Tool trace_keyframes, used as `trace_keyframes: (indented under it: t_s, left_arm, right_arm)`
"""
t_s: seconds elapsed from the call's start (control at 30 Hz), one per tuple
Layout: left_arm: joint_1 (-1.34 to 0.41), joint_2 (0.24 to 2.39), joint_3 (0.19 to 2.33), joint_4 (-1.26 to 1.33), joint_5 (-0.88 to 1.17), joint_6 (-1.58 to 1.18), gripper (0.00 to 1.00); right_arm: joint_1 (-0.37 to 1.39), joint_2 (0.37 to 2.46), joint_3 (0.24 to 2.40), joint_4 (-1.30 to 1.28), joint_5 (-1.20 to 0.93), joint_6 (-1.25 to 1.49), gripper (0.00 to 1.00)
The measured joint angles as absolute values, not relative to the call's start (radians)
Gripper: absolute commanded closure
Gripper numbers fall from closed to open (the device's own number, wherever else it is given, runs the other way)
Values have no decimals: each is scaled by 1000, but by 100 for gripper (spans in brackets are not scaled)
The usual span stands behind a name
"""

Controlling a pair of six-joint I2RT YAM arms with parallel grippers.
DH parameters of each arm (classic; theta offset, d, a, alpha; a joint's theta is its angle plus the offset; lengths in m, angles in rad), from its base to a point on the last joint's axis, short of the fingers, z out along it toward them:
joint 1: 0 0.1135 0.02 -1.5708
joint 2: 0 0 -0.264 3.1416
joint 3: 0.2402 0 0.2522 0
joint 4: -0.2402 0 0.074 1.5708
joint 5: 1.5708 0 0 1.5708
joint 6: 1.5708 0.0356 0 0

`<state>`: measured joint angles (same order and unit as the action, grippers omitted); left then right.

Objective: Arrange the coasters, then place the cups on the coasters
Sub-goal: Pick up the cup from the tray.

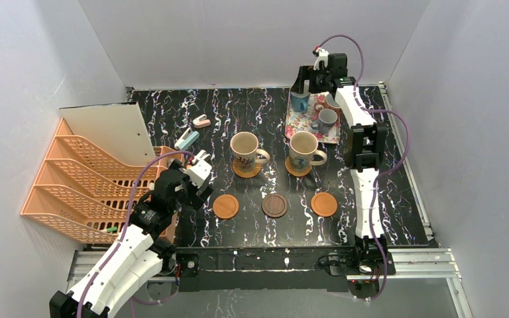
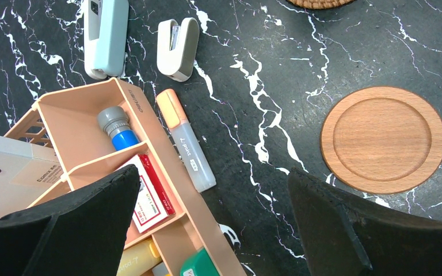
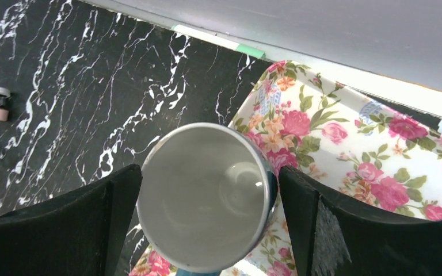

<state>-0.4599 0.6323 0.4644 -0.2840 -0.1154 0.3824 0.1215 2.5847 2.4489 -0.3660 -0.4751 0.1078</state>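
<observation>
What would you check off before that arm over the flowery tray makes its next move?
1. Right end effector open: ok.
2. Blue mug upright between its fingers: ok.
3. Mug empty: ok.
4. Fingers already touching the mug: cannot tell.
5. Bare coaster waiting: ok, the front-row wooden coaster is one of three.
6. Left end effector away from the mug: ok, beside the orange organizer.

Two large beige patterned cups stand upright mid-counter with handles to the right, the left beige cup (image 1: 244,147) on a woven coaster (image 1: 246,171) and the right beige cup (image 1: 303,146) on another woven coaster (image 1: 296,169). Toward the near edge lies a bare row: left orange-brown coaster (image 1: 225,206), dark brown coaster (image 1: 274,205), right orange-brown coaster (image 1: 324,204). A small blue cup (image 1: 299,101) and a grey cup (image 1: 327,119) stand on the floral tray (image 1: 303,126) near the far right corner.
</observation>
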Motion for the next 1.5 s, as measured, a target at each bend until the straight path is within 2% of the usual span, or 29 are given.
trace_keyframes:
  t_s: [0.23,0.57,0.9,1.3,1.5]
  left_arm:
    - [-460,633,464,-284,-115,382,2]
    - [-460,634,464,-284,-115,382,2]
    - [-460,631,464,-284,-115,382,2]
    - [-460,622,464,-284,-114,382,2]
    - [-460,619,464,-284,-113,382,2]
  right_arm:
    - [147,2562,2495,-432,-366,26,2]
    - [154,2358,2304,-518,-304,-178,3]
    - [254,2347,2210,-559,-172,-274,4]
    - [276,2400,2237,-554,-43,-248,16]
    - [275,2430,2237,-550,-25,-233,32]
